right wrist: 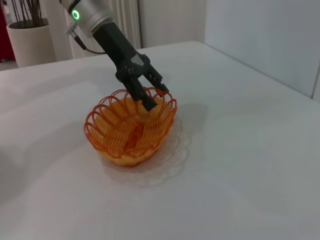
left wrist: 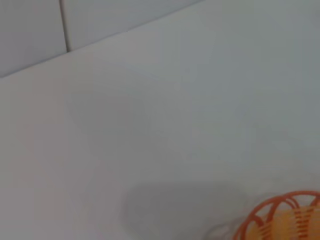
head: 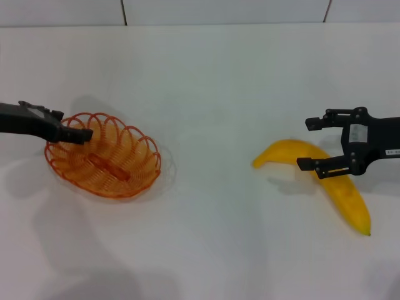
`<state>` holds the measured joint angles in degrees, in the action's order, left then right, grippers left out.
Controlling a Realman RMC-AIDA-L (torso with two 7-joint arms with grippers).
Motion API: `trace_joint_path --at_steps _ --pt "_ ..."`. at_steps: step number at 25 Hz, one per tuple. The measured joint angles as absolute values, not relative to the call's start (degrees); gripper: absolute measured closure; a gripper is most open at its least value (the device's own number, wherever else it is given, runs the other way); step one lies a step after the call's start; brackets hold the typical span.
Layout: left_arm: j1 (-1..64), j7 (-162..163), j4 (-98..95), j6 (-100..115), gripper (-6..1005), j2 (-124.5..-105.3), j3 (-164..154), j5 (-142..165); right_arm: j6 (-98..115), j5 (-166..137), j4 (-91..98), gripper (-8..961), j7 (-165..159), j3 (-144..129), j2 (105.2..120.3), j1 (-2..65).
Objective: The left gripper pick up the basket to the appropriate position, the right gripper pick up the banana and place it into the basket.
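While the head view is showing both arms at once, the left claw [head: 84, 134] is reaching in from the left edge of the frame and sitting at the upper left rim of the basket [head: 134, 181]. Only the right wrist view is showing how it sits: there the left claw [right wrist: 150, 98] is coming down from the upper left with its two fingers [right wrist: 148, 103] spread wide, one dipping inside the basket [right wrist: 107, 145] and the other lying along the outside of the looped rim, so the orange wire is passing between them. They are not actually squeezing the wire. The left wrist view is offering just a corner of the basket [left wrist: 272, 217] at its lower right, with bare white surface [left wrist: 160, 125] filling the rest.

At the right of the head view, the right claw [head: 306, 144] is hanging spread wide, its upper finger clear of everything and its lower finger [head: 312, 165] crossing over the middle of the banana [head: 347, 197]. The banana is lying flat on the surface [head: 212, 94] at centre right, curving from its upper left end down to a dark tip at lower right, well apart from the basket.
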<state>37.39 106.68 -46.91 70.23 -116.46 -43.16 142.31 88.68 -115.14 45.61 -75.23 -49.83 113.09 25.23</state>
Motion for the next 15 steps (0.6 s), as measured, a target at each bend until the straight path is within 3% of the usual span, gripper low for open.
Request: trace_joint_path --at_steps 15 --pt "37.8 105.8 -45.0 69.7 131 -116.60 -43.2 141.7 88.8 -115.1 45.6 107 -75.2 -49.7 113.12 25.2"
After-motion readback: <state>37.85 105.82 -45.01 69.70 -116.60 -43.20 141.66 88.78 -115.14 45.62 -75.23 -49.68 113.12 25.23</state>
